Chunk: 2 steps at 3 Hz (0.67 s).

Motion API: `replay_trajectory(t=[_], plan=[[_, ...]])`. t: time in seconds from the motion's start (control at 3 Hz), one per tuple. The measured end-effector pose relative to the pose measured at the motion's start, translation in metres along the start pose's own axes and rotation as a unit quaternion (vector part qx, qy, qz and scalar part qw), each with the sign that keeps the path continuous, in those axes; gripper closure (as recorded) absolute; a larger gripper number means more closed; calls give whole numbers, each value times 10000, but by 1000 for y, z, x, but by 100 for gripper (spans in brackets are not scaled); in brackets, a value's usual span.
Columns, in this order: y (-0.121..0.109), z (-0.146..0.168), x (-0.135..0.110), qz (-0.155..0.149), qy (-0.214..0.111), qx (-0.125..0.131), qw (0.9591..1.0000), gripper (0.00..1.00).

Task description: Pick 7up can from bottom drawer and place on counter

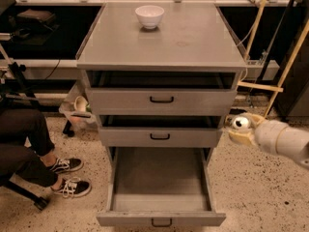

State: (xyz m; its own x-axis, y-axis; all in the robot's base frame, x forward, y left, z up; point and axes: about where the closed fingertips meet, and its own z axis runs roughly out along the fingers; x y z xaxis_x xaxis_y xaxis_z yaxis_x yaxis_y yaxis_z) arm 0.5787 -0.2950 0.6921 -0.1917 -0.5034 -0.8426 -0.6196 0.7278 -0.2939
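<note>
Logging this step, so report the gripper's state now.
Gripper: closed on the 7up can, off to the right of the middle drawer.
</note>
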Motion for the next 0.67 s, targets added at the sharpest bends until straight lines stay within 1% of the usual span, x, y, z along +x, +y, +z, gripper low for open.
replay_trajectory(t=[0.33, 0.67], plan=[[-28, -33, -81, -467, 270, 154, 9984, 100], [-53, -54, -181, -992, 393, 391, 9935, 100]])
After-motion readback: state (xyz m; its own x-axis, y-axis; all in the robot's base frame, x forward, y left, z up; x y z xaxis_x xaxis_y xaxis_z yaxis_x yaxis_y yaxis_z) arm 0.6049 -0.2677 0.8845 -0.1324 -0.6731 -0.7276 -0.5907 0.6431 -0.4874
